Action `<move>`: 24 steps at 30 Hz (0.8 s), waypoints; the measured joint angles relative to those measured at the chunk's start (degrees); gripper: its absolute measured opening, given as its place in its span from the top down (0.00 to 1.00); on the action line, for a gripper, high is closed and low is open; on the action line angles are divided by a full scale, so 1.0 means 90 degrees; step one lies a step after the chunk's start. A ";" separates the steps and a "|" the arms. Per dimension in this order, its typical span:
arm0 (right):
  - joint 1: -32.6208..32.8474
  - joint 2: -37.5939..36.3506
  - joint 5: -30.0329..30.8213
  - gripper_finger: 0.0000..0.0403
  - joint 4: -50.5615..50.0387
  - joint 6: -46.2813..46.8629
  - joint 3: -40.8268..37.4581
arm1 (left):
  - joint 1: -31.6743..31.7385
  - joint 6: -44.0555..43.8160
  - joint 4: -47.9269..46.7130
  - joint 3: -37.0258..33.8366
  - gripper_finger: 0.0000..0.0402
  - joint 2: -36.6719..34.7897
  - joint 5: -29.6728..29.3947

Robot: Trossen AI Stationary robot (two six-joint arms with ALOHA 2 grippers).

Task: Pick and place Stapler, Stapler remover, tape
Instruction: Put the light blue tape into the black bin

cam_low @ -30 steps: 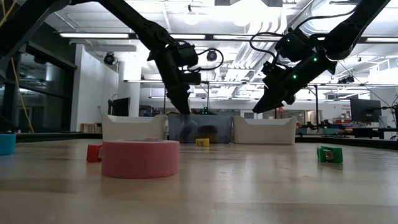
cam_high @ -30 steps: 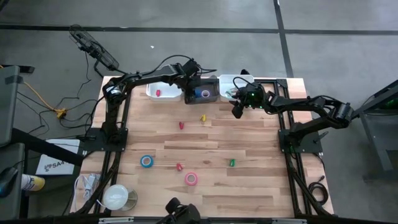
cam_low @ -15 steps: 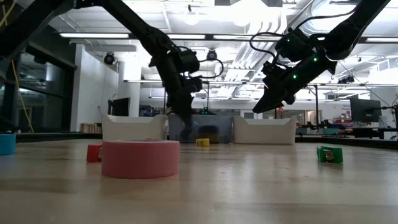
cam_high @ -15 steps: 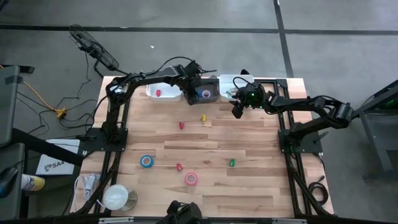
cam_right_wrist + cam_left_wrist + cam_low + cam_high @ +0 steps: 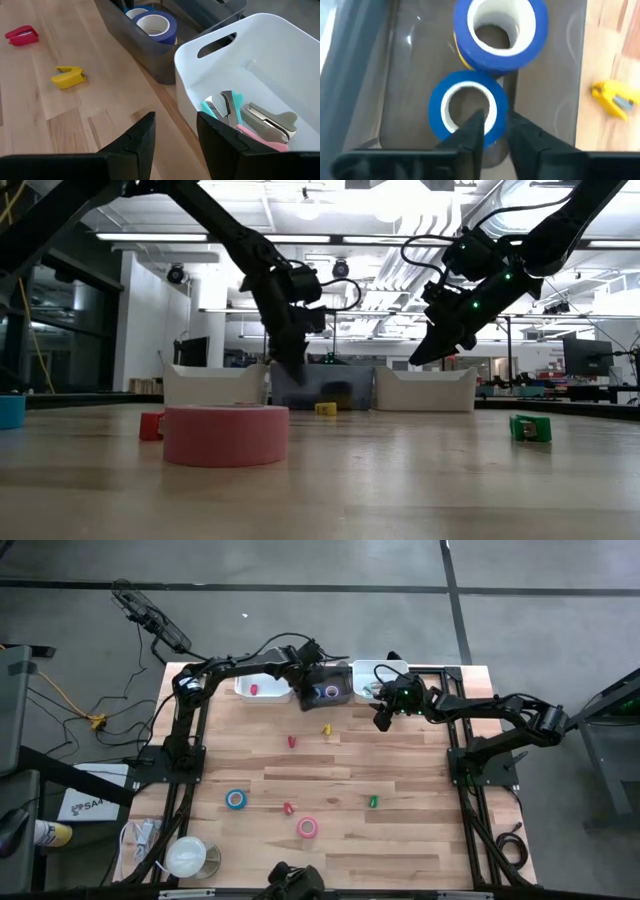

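The left arm reaches from the upper left of the high view toward top centre, its left gripper [image 5: 322,690] pointing down with fingers [image 5: 472,132] narrowly apart. The right arm stretches in from the right, its right gripper [image 5: 381,721] tilted downward, fingers [image 5: 142,135] parted and empty.

On the pale wooden desk [image 5: 400,840], the left gripper [image 5: 318,680] hangs over the dark grey bin [image 5: 329,690] at twelve o'clock; a pink ring-shaped tape roll [image 5: 308,828] lies at six o'clock.
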 joint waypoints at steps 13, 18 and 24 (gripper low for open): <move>-0.0002 0.0000 0.0002 0.66 -0.0001 0.0000 -0.0002 | -0.0224 0.1499 -0.2385 0.1692 0.95 -0.0066 -0.1173; -0.0002 0.0000 0.0002 0.66 -0.0053 -0.0005 -0.0002 | -0.0554 0.1973 -0.3705 0.2381 0.94 -0.0068 -0.1717; -0.0002 0.0000 0.0002 0.66 -0.0144 -0.0061 -0.0002 | -0.1080 0.2363 -0.5430 0.2471 0.76 -0.0066 -0.1785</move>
